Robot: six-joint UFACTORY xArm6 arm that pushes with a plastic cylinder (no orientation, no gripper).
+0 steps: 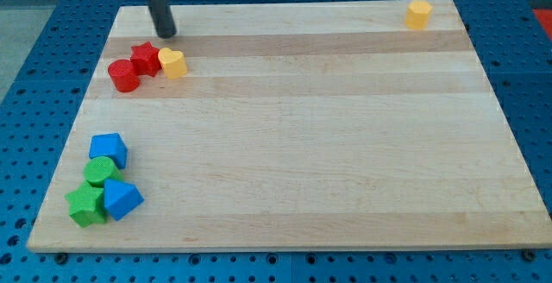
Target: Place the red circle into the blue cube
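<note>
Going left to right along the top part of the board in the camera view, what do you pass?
red circle → red star → my tip → yellow heart-like block → yellow block near the top right corner.

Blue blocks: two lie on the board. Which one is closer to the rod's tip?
The blue cube, the upper one of the cluster at the view's bottom left. The other blue block lies lower, farther from my tip.
</note>
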